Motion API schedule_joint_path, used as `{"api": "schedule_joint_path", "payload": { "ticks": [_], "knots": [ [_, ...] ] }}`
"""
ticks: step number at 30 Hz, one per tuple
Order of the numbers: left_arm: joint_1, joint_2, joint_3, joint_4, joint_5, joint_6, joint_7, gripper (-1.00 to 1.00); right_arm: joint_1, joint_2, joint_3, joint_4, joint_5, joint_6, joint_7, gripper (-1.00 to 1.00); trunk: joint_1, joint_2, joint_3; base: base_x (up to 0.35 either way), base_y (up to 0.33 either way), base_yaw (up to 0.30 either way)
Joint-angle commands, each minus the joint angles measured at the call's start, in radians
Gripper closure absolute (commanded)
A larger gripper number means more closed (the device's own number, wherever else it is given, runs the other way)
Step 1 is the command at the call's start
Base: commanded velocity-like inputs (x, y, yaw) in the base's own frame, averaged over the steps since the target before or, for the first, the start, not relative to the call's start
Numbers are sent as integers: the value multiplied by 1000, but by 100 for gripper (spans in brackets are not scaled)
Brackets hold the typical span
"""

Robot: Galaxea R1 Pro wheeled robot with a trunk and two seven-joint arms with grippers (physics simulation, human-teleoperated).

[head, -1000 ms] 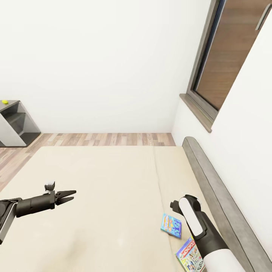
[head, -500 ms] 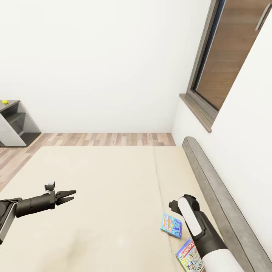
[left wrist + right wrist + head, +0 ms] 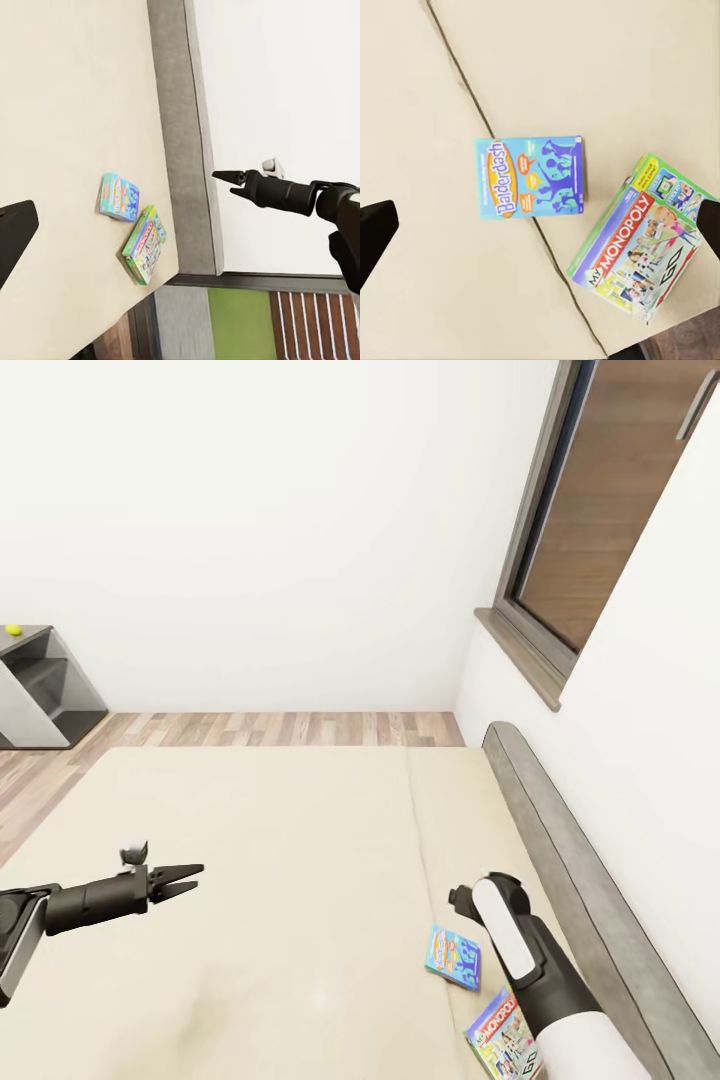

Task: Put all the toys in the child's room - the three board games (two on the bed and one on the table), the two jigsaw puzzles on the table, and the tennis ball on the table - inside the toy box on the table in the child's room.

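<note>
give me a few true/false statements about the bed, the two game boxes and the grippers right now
1. Two board games lie on the bed. True: the blue game and the Monopoly box.
2. The blue game is stacked on the Monopoly box. False: they lie side by side, apart or barely touching at a corner.
3. The blue game lies across the mattress seam. True.
4. The right gripper is shut on a game. False: it hangs above the games, holding nothing.
5. The left gripper rests on the Monopoly box. False: it is far from both boxes, over bare mattress.
</note>
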Motion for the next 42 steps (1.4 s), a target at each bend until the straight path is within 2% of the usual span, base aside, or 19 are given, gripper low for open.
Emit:
{"api": "schedule_joint_path", "payload": {
  "ticks": [1,5,7,11,16,18,21,23,25,33,41,42],
  "knots": [
    [-1,-2,0,0,2,9,-2,-100,-2,-2,2,2,-10,-14,12,-100,1,-2,-2,0,0,0],
    [-1,-6,0,0,2,9,-2,-100,-2,-8,1,8,-6,-40,169,-100,1,-2,-2,0,0,0],
    [-1,-6,1,0,2,9,-2,-100,-3,-14,1,8,-5,-44,227,-100,1,-2,-2,0,0,0],
    [-1,-6,2,-1,2,9,-2,-100,-2,-37,1,7,-3,-50,280,-100,1,-2,-2,0,0,0],
    [-1,-5,4,-4,3,9,-6,-100,-2,-42,2,4,-3,-51,288,-100,1,-2,-2,0,0,0],
    [-1,-5,4,-11,3,9,-26,-100,-1,-41,3,4,-3,-53,287,-100,1,-2,-2,0,0,0],
    [0,-5,1,-39,3,8,-86,-100,-1,-42,3,4,-2,-53,287,-100,1,-2,-3,0,0,0],
    [2,-5,-2,-76,2,7,-167,-100,-2,-43,2,5,-2,-53,287,-100,1,-2,-5,0,0,0],
    [4,-5,-3,-95,2,4,-217,-100,-2,-43,2,5,-2,-52,287,-100,1,-2,-8,0,0,0],
    [5,-9,-9,-137,2,-4,-224,-100,-1,-43,2,2,-2,-52,284,-100,1,-2,-20,0,0,0],
    [5,-75,-25,-152,-3,-6,-224,-100,-2,-43,3,3,-1,-52,267,-100,1,-2,-33,0,0,0],
    [5,-104,-30,-153,-5,-6,-224,-100,-2,-43,3,5,-1,-51,258,-100,1,-2,-35,0,0,-45]
  ]
}}
